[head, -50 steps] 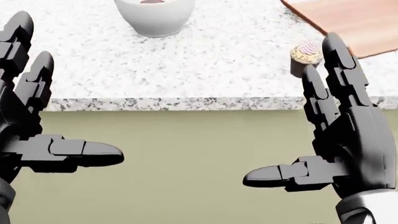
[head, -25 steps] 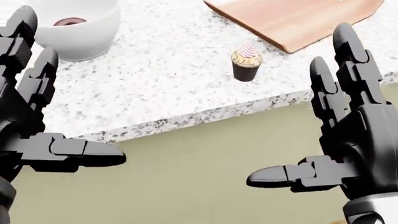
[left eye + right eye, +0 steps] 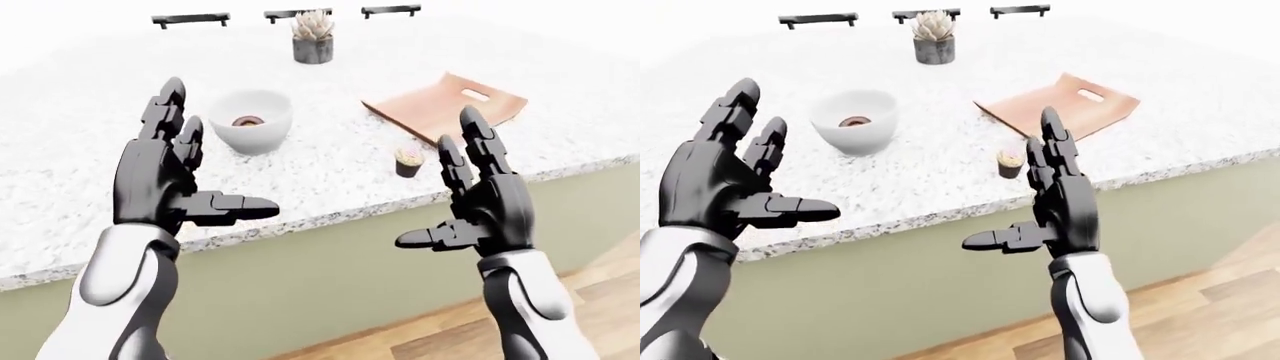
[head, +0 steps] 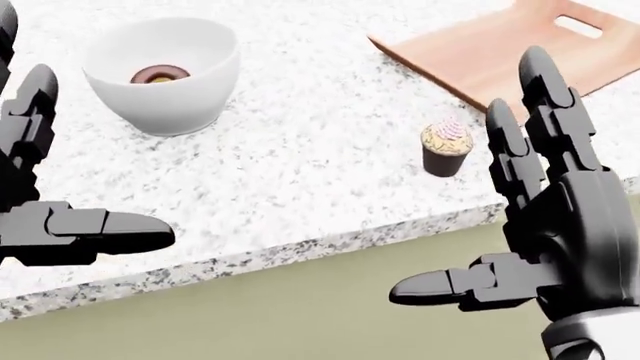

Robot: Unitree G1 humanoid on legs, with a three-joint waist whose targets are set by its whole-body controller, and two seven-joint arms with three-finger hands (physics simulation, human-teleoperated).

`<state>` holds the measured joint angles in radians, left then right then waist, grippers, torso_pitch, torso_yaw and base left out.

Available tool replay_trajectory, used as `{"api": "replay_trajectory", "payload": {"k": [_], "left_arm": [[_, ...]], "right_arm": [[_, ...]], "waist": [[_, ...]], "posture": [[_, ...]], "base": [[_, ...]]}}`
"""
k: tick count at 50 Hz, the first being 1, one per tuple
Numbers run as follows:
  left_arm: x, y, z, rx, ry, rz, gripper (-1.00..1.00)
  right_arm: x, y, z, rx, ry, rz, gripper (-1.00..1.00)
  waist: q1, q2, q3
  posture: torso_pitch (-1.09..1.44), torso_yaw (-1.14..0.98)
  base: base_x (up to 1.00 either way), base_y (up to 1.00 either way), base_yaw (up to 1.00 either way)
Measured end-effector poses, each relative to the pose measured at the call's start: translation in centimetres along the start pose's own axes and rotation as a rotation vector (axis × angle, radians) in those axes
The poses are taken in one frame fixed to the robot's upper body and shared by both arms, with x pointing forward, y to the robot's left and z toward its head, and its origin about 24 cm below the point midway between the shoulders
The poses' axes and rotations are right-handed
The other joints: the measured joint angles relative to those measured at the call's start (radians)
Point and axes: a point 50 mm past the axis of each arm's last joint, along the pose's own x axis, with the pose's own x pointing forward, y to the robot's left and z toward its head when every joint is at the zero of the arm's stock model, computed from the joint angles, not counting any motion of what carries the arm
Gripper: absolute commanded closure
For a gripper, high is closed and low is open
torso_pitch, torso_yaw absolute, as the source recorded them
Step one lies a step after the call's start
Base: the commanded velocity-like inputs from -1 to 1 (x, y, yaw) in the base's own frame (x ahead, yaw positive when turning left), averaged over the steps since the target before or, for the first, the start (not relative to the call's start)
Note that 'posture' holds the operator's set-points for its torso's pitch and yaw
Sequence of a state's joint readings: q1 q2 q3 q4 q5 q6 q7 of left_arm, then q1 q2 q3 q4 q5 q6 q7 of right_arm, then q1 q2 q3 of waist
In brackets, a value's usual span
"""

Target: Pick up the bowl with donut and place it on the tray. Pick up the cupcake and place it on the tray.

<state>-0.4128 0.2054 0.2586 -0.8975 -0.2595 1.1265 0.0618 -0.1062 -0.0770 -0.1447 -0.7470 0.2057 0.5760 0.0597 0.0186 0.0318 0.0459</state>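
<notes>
— On the speckled surface (image 4: 300, 172), the bowl (image 4: 165, 75) with its donut (image 4: 158, 74) sits left of the cupcake (image 4: 445, 146); tray (image 4: 490, 52) beyond.

— Anything change?

— The view swung (camera, not objects). Left hand (image 3: 165, 180) and right hand (image 3: 480, 202) hover, fingers spread, empty.

— Room?

— Plant (image 3: 312, 36), wood floor (image 3: 600, 300).

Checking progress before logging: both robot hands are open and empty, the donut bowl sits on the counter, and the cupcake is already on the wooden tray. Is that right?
Not quite. The cupcake is not on the wooden tray; the head view shows it on the counter, beside the tray's near edge. The left robot hand and right robot hand are open and empty, and the donut bowl sits on the counter.
</notes>
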Motion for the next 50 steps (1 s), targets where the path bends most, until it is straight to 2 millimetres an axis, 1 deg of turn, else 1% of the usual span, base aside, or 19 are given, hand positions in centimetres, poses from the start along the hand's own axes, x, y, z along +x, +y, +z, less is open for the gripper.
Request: {"api": "replay_trajectory", "payload": {"k": [4,5,6,7,10,11,12,14,16,17,18,19,20,22,26,30,37,43,50], "left_arm": [[-0.1,0.1,0.3,0.003,-0.017,0.008,-1.0],[-0.1,0.1,0.3,0.005,-0.02,0.008,-1.0],[0.0,0.0,0.5,0.006,-0.026,0.003,-1.0],[0.0,-0.3,0.3,-0.002,-0.02,-0.01,-1.0],[0.0,-0.9,0.2,-0.004,-0.009,-0.051,-1.0],[0.0,-0.8,0.1,-0.005,-0.003,-0.053,-1.0],[-0.1,-0.7,0.1,-0.006,0.002,-0.049,-1.0],[-0.2,-0.3,0.2,-0.006,0.002,-0.031,-1.0],[-0.4,-0.1,0.3,-0.004,-0.01,-0.02,-1.0],[-0.4,-0.1,0.4,-0.003,-0.018,-0.018,-1.0],[-0.4,0.0,0.4,-0.001,-0.022,-0.016,-1.0],[-0.4,0.1,0.3,-0.003,-0.018,-0.011,-1.0],[-0.4,0.2,0.2,-0.004,-0.009,-0.006,-1.0],[-0.3,0.4,0.2,-0.001,0.002,0.006,-1.0],[-1.1,0.6,1.4,0.012,-0.048,0.021,-1.0],[-1.4,0.1,1.7,0.015,-0.065,-0.013,-1.0],[-1.8,0.4,2.0,0.047,-0.065,-0.01,-1.0],[-1.9,0.4,2.5,0.072,-0.082,-0.009,-1.0],[-1.8,0.2,3.2,0.124,-0.103,-0.001,-1.0]], "right_arm": [[-0.1,0.1,0.8,-0.002,-0.038,0.006,-1.0],[-0.1,0.1,0.9,-0.001,-0.044,0.008,-1.0],[-0.1,0.0,1.0,-0.003,-0.051,0.007,-1.0],[-0.2,-0.2,0.9,-0.007,-0.044,-0.002,-1.0],[-0.3,-0.8,0.6,-0.015,-0.022,-0.034,-1.0],[-0.3,-0.7,0.6,-0.016,-0.02,-0.036,-1.0],[-0.4,-0.7,0.6,-0.015,-0.022,-0.033,-1.0],[-0.5,-0.5,0.9,-0.013,-0.027,-0.023,-1.0],[-0.6,-0.3,1.2,-0.015,-0.04,-0.016,-1.0],[-0.6,-0.3,1.5,-0.016,-0.05,-0.014,-1.0],[-0.7,-0.2,1.6,-0.01,-0.056,-0.013,-1.0],[-0.6,-0.1,1.5,-0.006,-0.051,-0.008,-1.0],[-0.6,-0.1,1.4,-0.004,-0.043,-0.003,-1.0],[-0.5,0.0,1.2,-0.001,-0.031,0.003,-1.0],[-0.8,-0.2,1.8,-0.005,-0.057,-0.002,-1.0],[-0.9,-0.5,1.8,-0.01,-0.062,-0.019,-1.0],[-0.9,-0.7,1.6,-0.012,-0.047,-0.022,-1.0],[-0.8,-0.5,2.1,-0.015,-0.068,-0.012,-1.0],[-0.7,-0.5,1.6,-0.011,-0.056,-0.011,-1.0]], "waist": [[0.02,-0.048,-0.007],[0.023,-0.065,-0.011],[0.018,-0.087,-0.015],[0.006,-0.077,-0.006],[-0.005,-0.099,0.015],[-0.005,-0.096,0.022],[-0.006,-0.087,0.026],[-0.013,-0.063,0.029],[-0.021,-0.035,0.021],[-0.021,-0.013,0.011],[-0.021,-0.015,0.005],[-0.019,-0.027,0.006],[-0.017,-0.033,0.002],[-0.014,-0.036,-0.002],[-0.01,-0.05,-0.016],[-0.016,-0.044,-0.02],[-0.022,-0.041,-0.008],[-0.027,-0.039,-0.006],[-0.032,-0.033,-0.002]], "posture": [[0.0,0.0],[0.0,0.0],[0.0,0.0],[0.0,0.0],[0.0,0.0],[0.0,0.0],[0.0,0.0],[0.0,0.0],[0.0,0.0],[0.0,0.0],[0.0,0.0],[0.0,0.0],[0.0,0.0],[0.0,0.0],[0.0,0.0],[0.0,0.0],[0.0,0.0],[0.0,0.0],[0.0,0.0]], "base": [[0.5,0.0,0.0],[0.5,0.0,0.0],[0.45,0.0,0.0],[0.02,0.0,0.0],[0.0,0.0,0.0],[0.0,0.0,0.0],[0.0,0.0,0.0],[0.0,0.0,0.0],[0.0,0.0,0.0],[0.0,0.0,0.0],[0.0,0.0,0.0],[0.0,0.0,0.0],[0.0,0.0,0.0],[0.0,0.0,0.0],[0.0,0.0,0.0],[0.0,0.0,0.0],[0.0,0.0,0.0],[0.0,0.0,0.0],[0.0,0.0,0.0]]}}
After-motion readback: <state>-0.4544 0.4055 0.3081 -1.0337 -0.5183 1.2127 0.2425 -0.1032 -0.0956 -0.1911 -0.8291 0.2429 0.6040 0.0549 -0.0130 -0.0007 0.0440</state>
